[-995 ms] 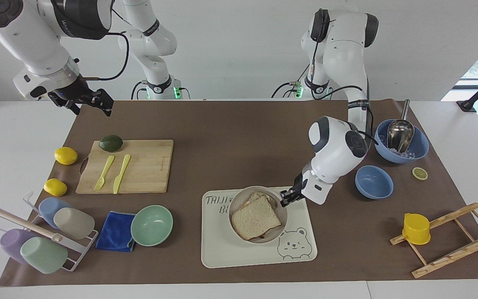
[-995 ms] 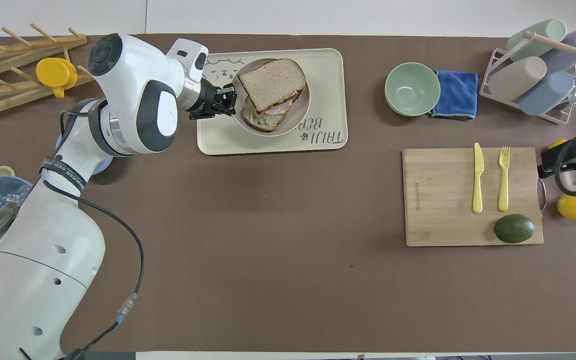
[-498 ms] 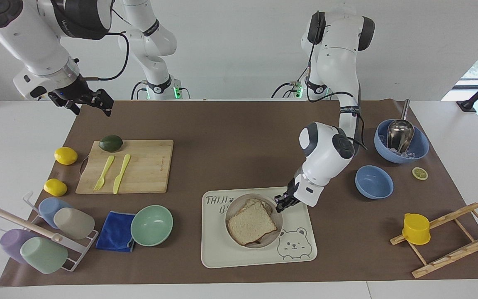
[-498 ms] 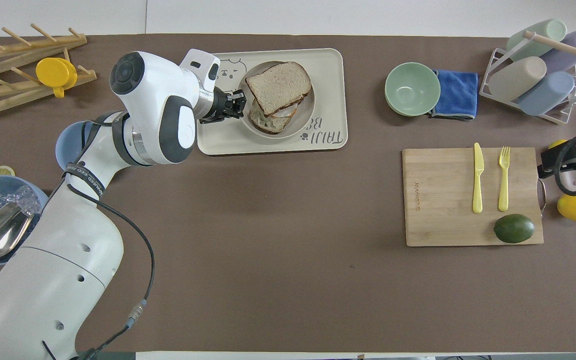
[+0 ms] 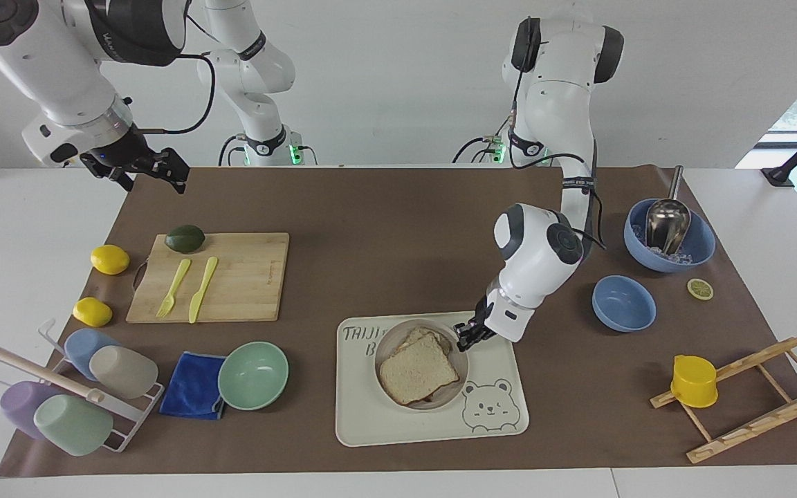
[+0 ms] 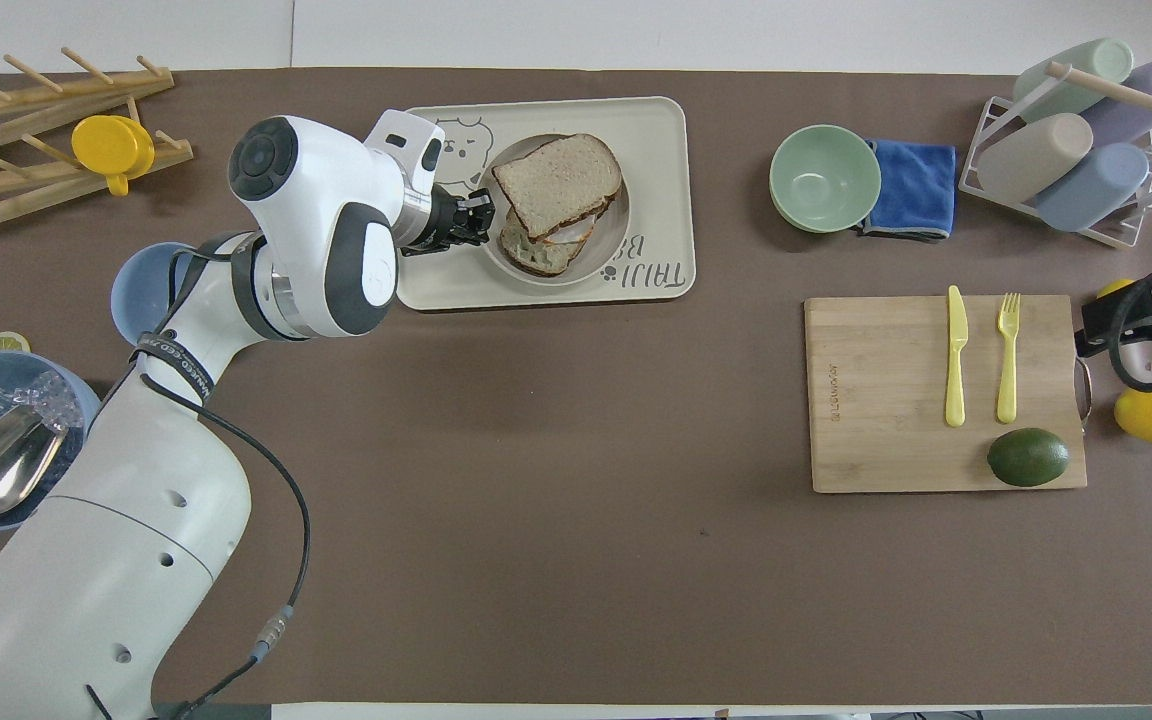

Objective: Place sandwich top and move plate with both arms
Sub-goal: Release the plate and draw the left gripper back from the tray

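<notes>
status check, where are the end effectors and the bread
Left end effector low at plate rim. Right end effector waits, open, over the mat corner. Bread top on the sandwich, plate on tray. Nothing in the way.

Facing view: a high camera across the table point(image 5: 398, 207) looks back at the robots, whose bases stand at its top edge, and takes in the whole brown mat at some distance. Overhead view: a camera above the robots' own end looks forward and steeply down (arms enter from below). The two stand half a turn apart — both cover the tray point(image 5: 433, 423) point(image 6: 651, 130) and cutting board point(image 5: 246, 277) point(image 6: 886, 400), mirrored.
</notes>
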{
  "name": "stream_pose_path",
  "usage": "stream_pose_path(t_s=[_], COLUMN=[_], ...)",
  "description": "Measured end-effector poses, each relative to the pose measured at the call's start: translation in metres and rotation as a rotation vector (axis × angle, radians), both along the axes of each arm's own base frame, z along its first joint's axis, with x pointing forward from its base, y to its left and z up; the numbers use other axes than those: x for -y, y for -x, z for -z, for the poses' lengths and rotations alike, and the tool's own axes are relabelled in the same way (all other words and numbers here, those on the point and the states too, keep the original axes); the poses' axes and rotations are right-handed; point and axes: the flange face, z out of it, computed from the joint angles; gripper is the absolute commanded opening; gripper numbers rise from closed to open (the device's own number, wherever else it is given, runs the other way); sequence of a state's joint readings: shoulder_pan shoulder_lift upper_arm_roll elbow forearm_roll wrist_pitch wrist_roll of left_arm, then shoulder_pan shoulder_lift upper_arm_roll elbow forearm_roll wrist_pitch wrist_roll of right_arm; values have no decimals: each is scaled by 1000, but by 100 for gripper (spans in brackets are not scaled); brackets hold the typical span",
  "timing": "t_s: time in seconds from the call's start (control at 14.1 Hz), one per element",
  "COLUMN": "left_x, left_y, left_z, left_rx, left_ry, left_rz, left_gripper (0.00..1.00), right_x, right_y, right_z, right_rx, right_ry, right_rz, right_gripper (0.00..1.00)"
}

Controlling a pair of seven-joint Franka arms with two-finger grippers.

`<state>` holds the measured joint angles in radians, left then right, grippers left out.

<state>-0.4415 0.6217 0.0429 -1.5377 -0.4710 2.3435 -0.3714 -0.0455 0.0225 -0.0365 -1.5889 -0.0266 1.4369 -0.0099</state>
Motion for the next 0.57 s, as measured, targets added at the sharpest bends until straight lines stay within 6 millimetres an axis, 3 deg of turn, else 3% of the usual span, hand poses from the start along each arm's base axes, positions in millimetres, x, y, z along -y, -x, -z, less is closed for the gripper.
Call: stream_pose_path(t_s=[0.14,0.28,0.57], left_x=[-9,-30,-101], left_y=[-2,-9,-21], left_z=[-2,-15,-86], left_rx=[-16,-11,30], left_ry=[-4,-24,-74], left_rz=[-5,-16,-72], left_gripper=[100,100,100], right_x=[0,0,0], right_y=[0,0,0], right_z=[0,0,0], right_rx=[0,0,0], right_ry=[0,0,0], right_rz=[0,0,0], right_gripper=[100,100,100])
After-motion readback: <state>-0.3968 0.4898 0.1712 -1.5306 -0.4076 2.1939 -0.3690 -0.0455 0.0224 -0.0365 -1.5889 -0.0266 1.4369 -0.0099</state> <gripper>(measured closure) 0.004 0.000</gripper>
